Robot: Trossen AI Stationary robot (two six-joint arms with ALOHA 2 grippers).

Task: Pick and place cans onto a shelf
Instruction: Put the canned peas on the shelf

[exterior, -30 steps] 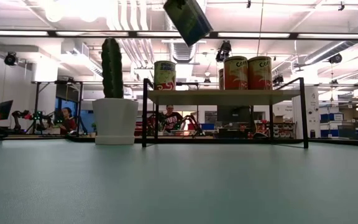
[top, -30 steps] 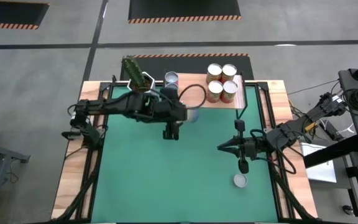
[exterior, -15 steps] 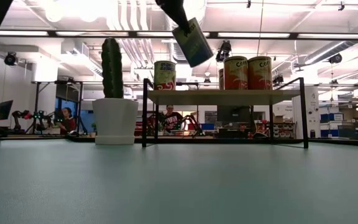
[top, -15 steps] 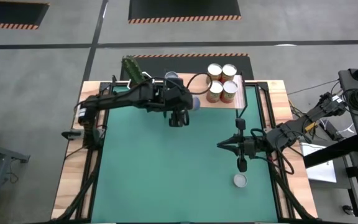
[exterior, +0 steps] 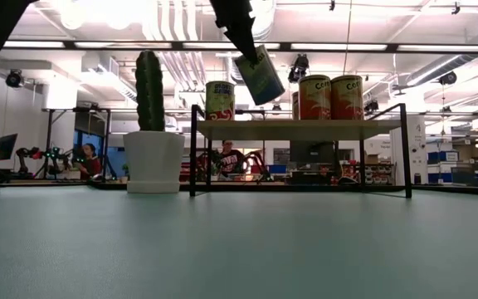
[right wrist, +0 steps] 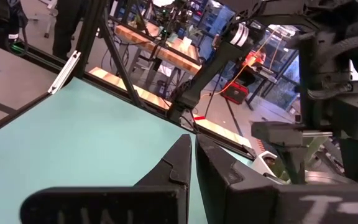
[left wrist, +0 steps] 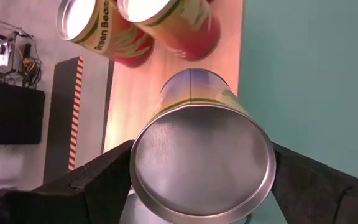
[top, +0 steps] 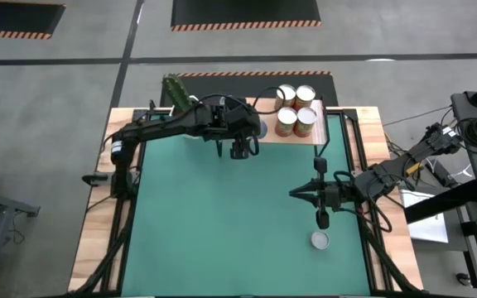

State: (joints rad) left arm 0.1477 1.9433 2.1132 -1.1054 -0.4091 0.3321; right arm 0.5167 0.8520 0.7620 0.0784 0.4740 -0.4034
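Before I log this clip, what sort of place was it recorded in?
Probably a robotics lab or workshop hall. Beyond the green table are workbenches with more robot arms, a person at one, exposed ceiling ducts, and striped floor marking.

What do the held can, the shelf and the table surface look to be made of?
Held can, clamped in the left gripper: metal, likely tin; its bare end is silvery and brushed, the side carries a glossy green label. Shelf: light wood board with visible grain on thin black legs, probably metal. Table: matte green mat, wood planks showing along both sides.
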